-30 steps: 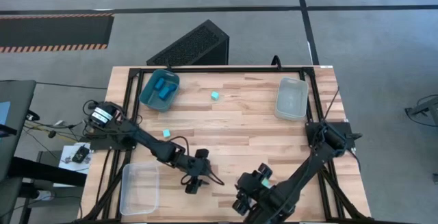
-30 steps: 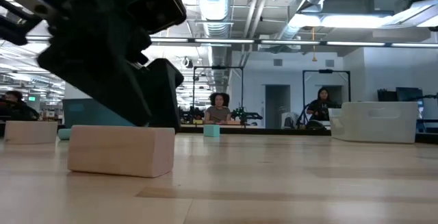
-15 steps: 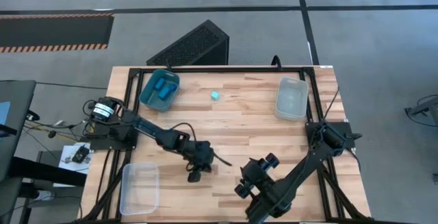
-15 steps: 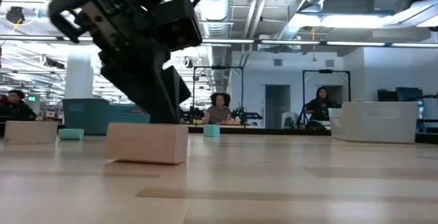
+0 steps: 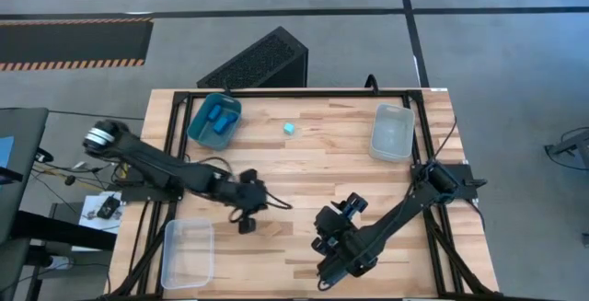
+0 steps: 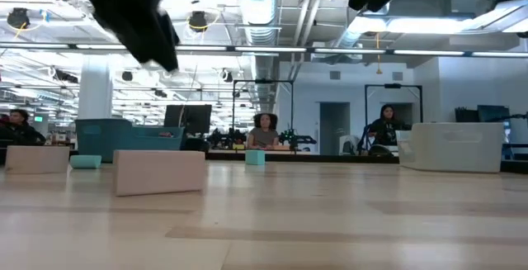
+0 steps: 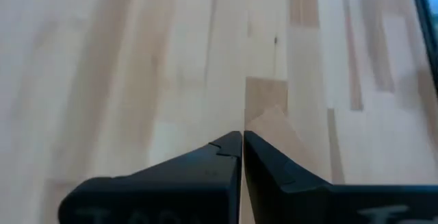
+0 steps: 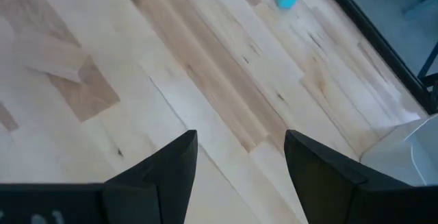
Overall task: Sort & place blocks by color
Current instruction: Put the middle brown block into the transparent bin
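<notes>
Just ahead of L gripper (image 7: pixel 241 142), jaws pinched shut & empty: tan wood block (image 6: pixel 159 172). Looks light, rigid, smooth; grip across flat sides. R gripper (image 8: pixel 239 145) wide, empty.

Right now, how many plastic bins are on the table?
3: a teal bin at the far left, a clear bin at the far right, a second clear bin at the near left. None seems hidden.
</notes>
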